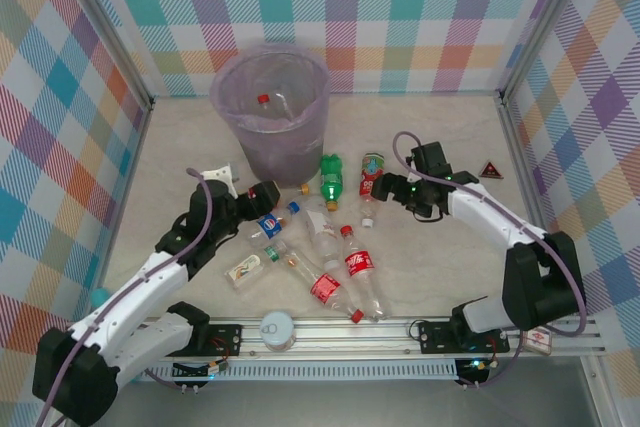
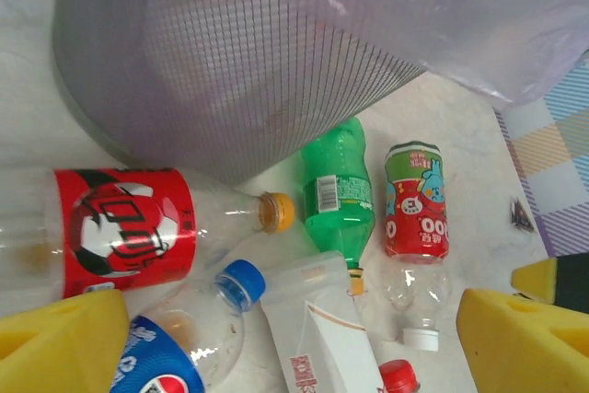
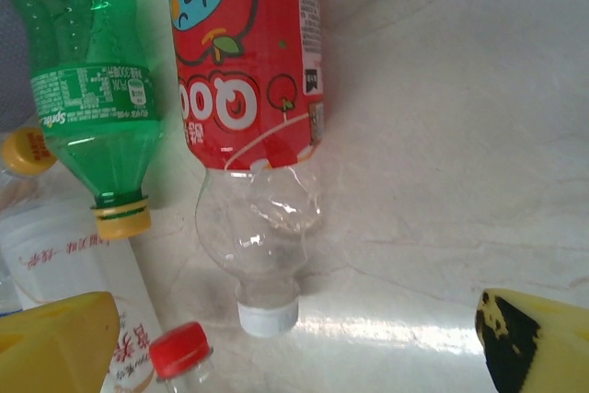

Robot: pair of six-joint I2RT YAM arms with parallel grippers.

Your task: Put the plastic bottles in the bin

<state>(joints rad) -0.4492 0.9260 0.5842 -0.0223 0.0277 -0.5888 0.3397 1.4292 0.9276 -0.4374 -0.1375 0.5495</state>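
Plastic bottles [image 1: 330, 179] by bin [image 1: 285, 152] wall — left pincer [image 1: 265, 199], right pincer [image 1: 377, 186] released — open table [image 1: 440, 277] rightward

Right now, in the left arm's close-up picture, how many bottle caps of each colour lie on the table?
Orange cap: 1
Yellow cap: 1
Blue cap: 1
White cap: 1
Red cap: 1
Total: 5
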